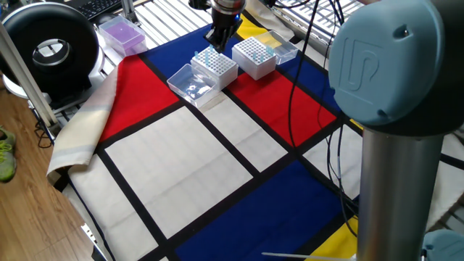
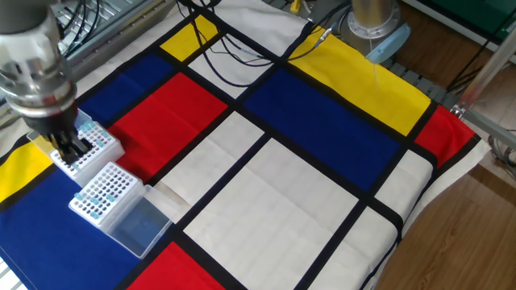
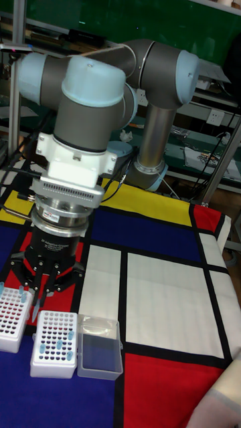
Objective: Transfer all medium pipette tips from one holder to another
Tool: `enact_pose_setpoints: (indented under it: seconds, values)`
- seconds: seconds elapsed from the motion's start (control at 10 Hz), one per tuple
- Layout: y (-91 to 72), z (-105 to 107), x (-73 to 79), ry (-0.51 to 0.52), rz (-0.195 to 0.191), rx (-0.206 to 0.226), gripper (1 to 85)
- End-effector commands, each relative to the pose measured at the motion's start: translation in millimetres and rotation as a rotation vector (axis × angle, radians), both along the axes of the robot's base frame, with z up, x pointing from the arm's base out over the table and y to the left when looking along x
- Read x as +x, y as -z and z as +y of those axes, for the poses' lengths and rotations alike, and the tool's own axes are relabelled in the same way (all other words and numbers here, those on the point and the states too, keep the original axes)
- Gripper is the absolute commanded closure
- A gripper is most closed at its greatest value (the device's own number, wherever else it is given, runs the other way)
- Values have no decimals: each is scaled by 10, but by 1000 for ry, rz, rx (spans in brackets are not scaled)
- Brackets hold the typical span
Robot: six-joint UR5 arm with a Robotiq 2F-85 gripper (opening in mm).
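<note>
Your tool hung over the rack holding the medium pipette tips, beside the second tip rack; whether it gripped a tip, you couldn't tell.

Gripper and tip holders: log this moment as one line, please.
gripper: over near holder | jaws: cannot tell | near holder: medium pipette tips seated, lid open | transfer: not finished
</note>
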State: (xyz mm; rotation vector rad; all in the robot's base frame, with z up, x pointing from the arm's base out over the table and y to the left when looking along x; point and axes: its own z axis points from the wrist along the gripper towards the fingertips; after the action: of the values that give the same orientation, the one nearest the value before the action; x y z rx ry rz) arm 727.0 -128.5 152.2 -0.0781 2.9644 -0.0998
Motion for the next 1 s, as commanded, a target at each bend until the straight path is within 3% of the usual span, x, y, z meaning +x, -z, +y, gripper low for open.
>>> enact_pose_setpoints:
  seconds: [0.0, 0.3, 0.9]
  values:
    - [-43, -319, -106, -53, -5, 10, 840]
    - [70, -656, -258, -102, -19, 23, 840]
    - [245, -887, -454, -126, -36, 41, 840]
